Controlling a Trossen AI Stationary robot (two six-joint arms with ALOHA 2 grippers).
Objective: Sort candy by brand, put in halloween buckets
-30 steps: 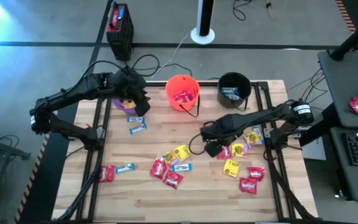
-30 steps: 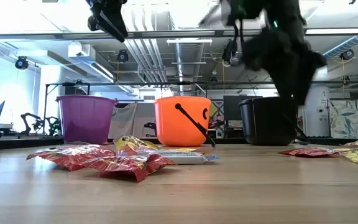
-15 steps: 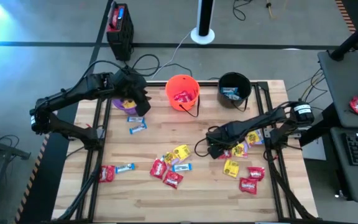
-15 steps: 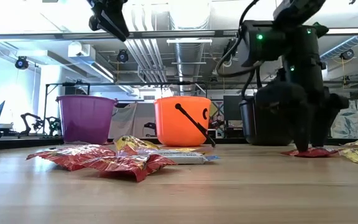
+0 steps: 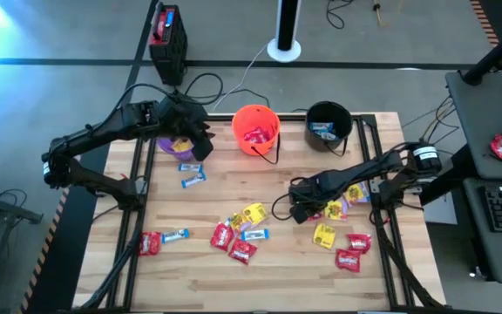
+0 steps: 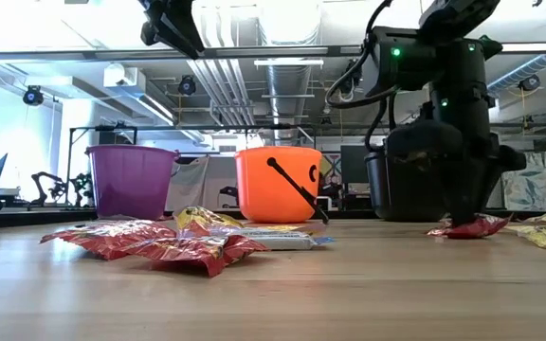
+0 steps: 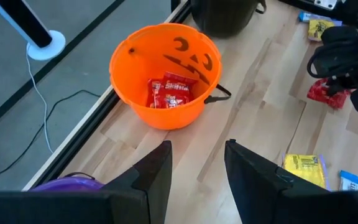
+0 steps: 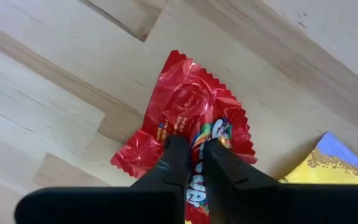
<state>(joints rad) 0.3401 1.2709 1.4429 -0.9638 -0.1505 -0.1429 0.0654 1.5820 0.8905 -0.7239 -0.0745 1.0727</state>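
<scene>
Candy in small flat wrappers lies in loose groups on your pale wooden table (image 5: 260, 270): at the left edge you see a red packet (image 5: 150, 243) with a blue-and-white packet (image 5: 175, 235) just beside it, and in the middle a cluster of red, yellow and blue-and-white ones. At the far left the left gripper (image 7: 194, 171) hangs above the small round purple plastic bucket (image 5: 169, 146), well above the table; its two fingers stand partly apart and hold nothing. To the right of it you find the round orange plastic bucket with a thin black handle (image 5: 255, 129), which has red packets inside, and then the round black plastic bucket (image 5: 328, 125), which has a blue-and-white packet inside. On the right side the right gripper (image 8: 190, 158) is down at the table, its fingers pinched together on a crinkled red candy packet (image 8: 191, 109) that lies flat on the wood, just beside a yellow packet (image 8: 337, 165).
</scene>
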